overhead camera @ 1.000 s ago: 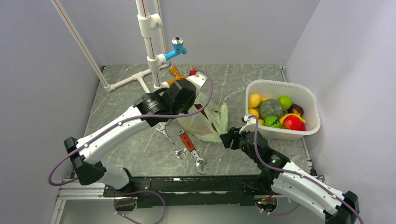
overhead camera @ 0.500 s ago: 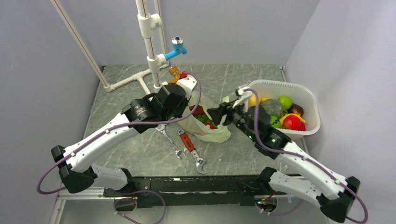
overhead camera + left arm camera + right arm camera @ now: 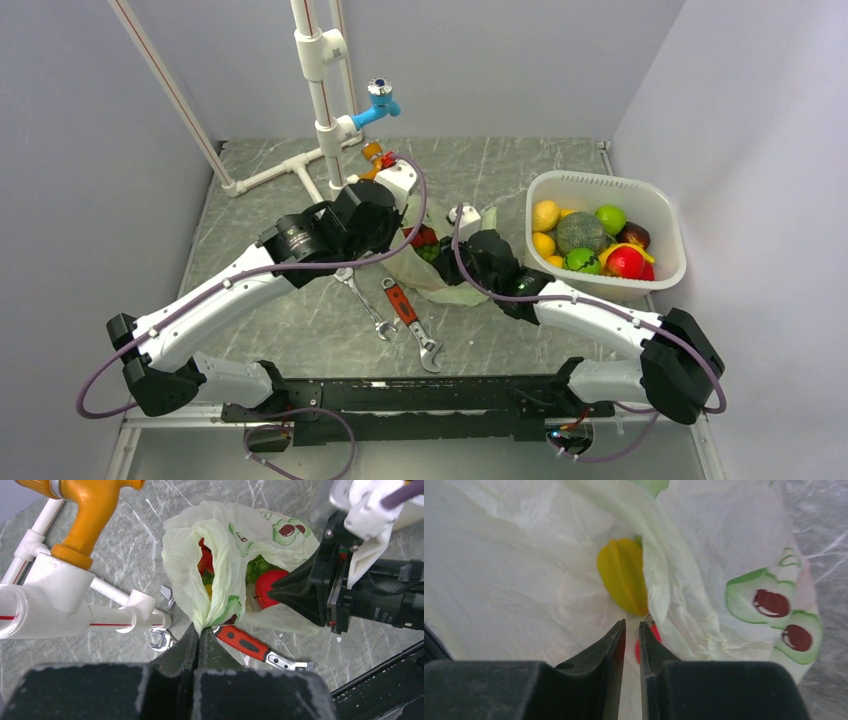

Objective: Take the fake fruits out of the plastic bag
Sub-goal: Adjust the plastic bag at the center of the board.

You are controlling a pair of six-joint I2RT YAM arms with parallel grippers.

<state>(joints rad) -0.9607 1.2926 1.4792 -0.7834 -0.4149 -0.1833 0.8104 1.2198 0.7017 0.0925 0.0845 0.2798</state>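
Left gripper (image 3: 198, 635) pinches plastic bag (image 3: 220, 550) rim, holding mouth up. Right gripper (image 3: 629, 630), fingers nearly closed, reaches into bag beside yellow fruit (image 3: 622, 575); red fruit (image 3: 267, 586) visible.

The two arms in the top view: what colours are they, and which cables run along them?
Both arms have white link shells with black joints and black end effectors, left and right. A purple cable loops along each arm. A small green light glows on the right arm.
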